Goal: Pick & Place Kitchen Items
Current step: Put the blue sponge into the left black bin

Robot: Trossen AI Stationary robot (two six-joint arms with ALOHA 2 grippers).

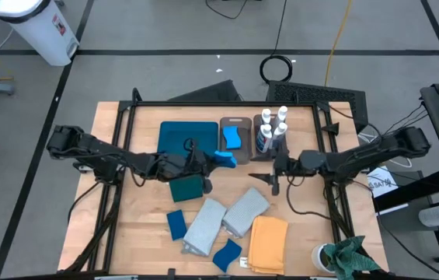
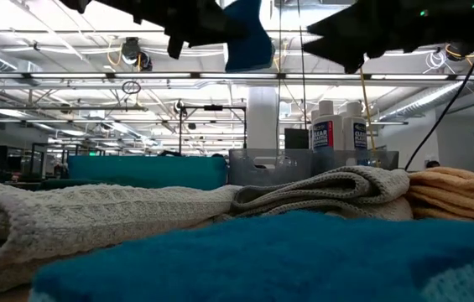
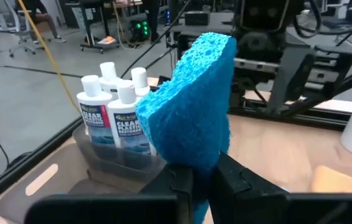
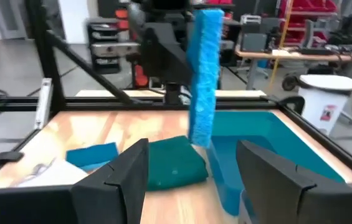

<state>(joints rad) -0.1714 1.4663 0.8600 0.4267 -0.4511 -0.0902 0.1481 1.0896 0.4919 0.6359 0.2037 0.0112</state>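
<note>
A blue sponge (image 1: pixel 224 159) hangs over the table's middle, with my left gripper (image 1: pixel 208 160) shut on it beside the flat teal tray (image 1: pixel 174 138). Facing it from the right, my right gripper (image 1: pixel 272 168) stands open and holds nothing; its fingers (image 4: pixel 126 180) frame the sponge (image 4: pixel 203 74). Another sponge (image 1: pixel 233 139) lies in a grey bin (image 1: pixel 236 123). White bottles (image 1: pixel 272 127) stand in the bin beside it. A dark teal cloth (image 1: pixel 186 187), two pale grey cloths (image 1: pixel 207 225), a mustard cloth (image 1: pixel 268 243) and two more sponges (image 1: pixel 176 224) lie on the table nearer the front. My left gripper pinches one end of the blue sponge (image 3: pixel 195 163) between its two fingers (image 3: pixel 233 182), which press on its broad faces. The fingers come roughly level from the table's left. The sponge reaches out past the fingertips and is lifted clear of the table.
A dark green plant (image 1: pixel 351 257) sits in a white pot at the front right corner. A black frame (image 1: pixel 203 103) runs along the table's edges. Bare wood (image 1: pixel 304 210) shows at the right, below my right arm.
</note>
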